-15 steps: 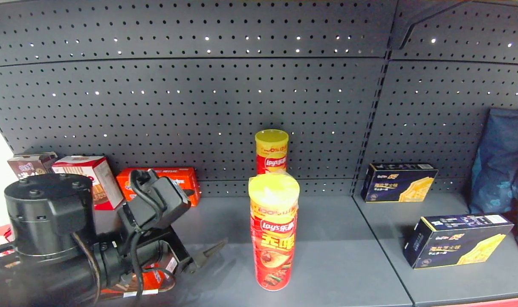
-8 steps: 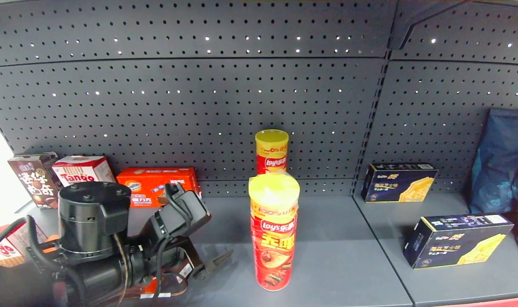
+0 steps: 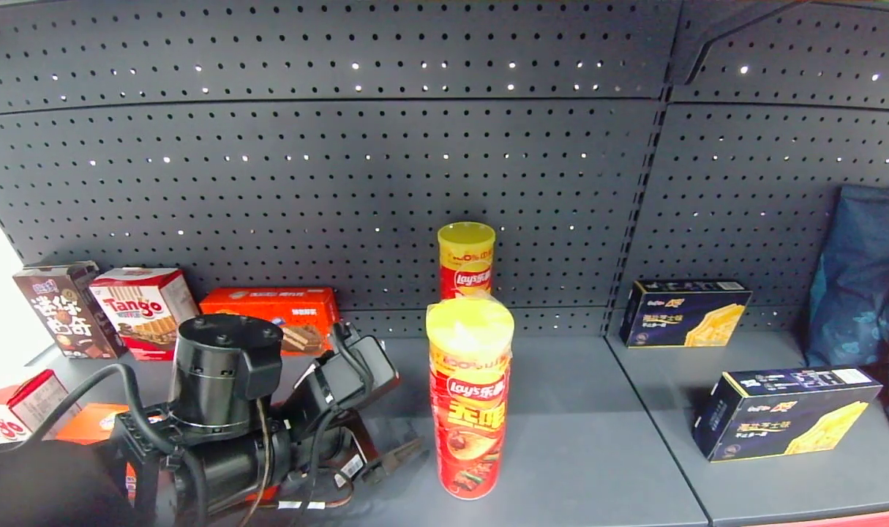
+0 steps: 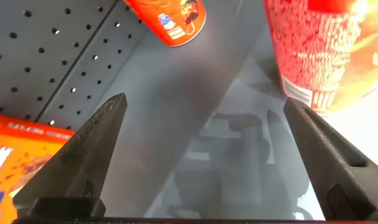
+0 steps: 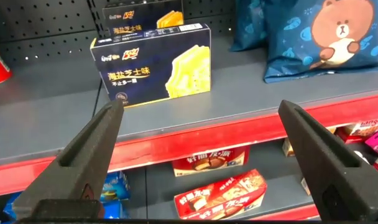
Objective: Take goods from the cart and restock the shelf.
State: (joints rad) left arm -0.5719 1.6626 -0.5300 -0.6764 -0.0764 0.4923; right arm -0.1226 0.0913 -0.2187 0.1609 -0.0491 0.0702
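Left claw (image 3: 406, 455) low over the shelf (image 3: 561, 424) deck, just left of the front chip can (image 3: 467, 395) and not touching it. The can stands upright near the front edge, long axis vertical, yellow lid up, label facing out. A rear can (image 3: 466, 260) stands directly behind it against the pegboard. Left wrist view: the left claw (image 4: 204, 99) is spread wide and holds nothing. Bare deck lies between the fingers, the front chip can (image 4: 319, 50) sits beside one tip, the rear can (image 4: 173, 22) farther off, and an orange box (image 4: 18, 162) is at the other side. Right wrist view: the right claw (image 5: 201, 104) is also splayed and empty, off the shelf's red front edge (image 5: 207, 140). A dark blue box (image 5: 155, 62) lies on the deck beyond it, with blue bags (image 5: 313, 37) further along. Judgement on handling: the can is likely light, a stiff tube that would dent under a hard squeeze, and its glossy wrap looks slick. Tall and narrow, so a sideways nudge could tip it. Best hold looks to be across the body about mid-height, fingers square to the vertical axis, with modest pressure.
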